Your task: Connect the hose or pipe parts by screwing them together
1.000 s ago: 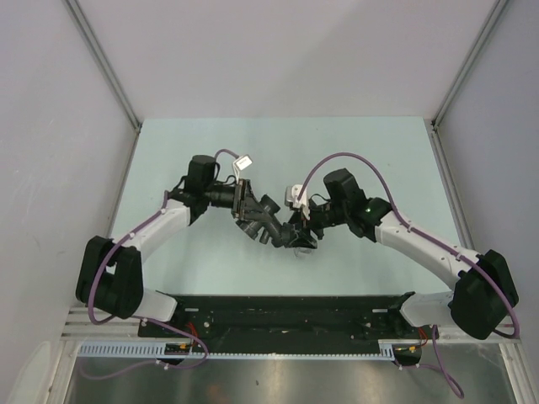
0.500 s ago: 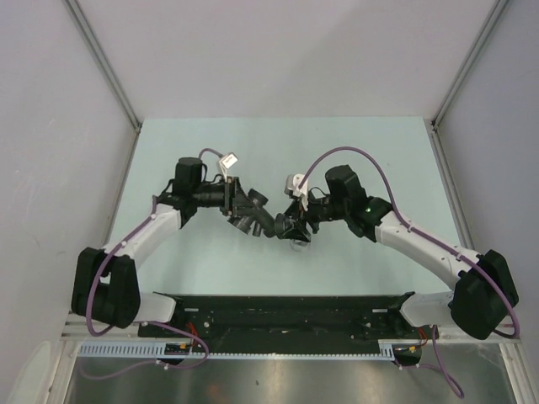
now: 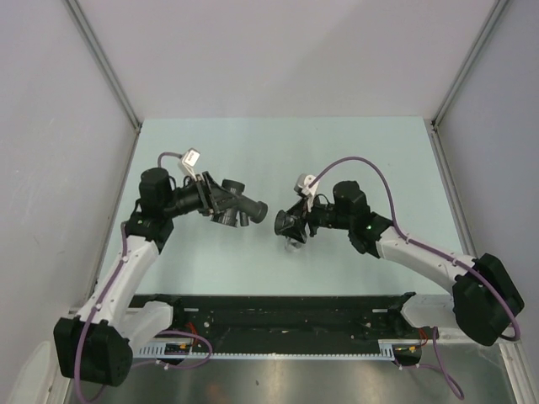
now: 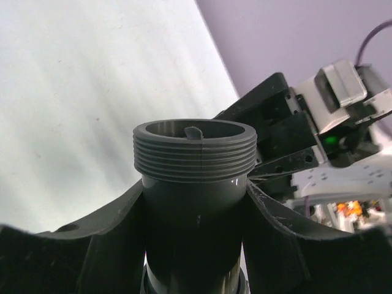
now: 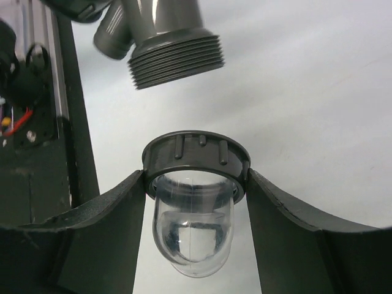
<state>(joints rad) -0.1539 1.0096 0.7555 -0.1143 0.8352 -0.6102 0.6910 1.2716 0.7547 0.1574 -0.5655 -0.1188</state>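
Observation:
My left gripper [image 3: 229,203] is shut on a dark grey pipe fitting [image 3: 246,209], which is held above the table with its threaded end pointing right. In the left wrist view that fitting [image 4: 195,153] stands between the fingers of the left gripper [image 4: 193,191], thread outward. My right gripper [image 3: 296,224] is shut on the other part, a clear cup with a dark ribbed collar [image 3: 286,225]. In the right wrist view the collar [image 5: 196,160] sits between the fingers of the right gripper [image 5: 196,177], and the threaded fitting [image 5: 174,55] with its angled branch [image 5: 113,40] hangs just beyond it. A small gap separates the two parts.
The pale green table [image 3: 362,156] is bounded by grey walls with metal corner posts [image 3: 105,67]. A black rail [image 3: 278,313] runs along the near edge between the arm bases. The right arm's purple cable [image 3: 354,162] loops above its wrist.
The two parts were together at the table's middle. My left arm has swung left with its fitting, the right gripper has turned slightly, and a gap has opened between them.

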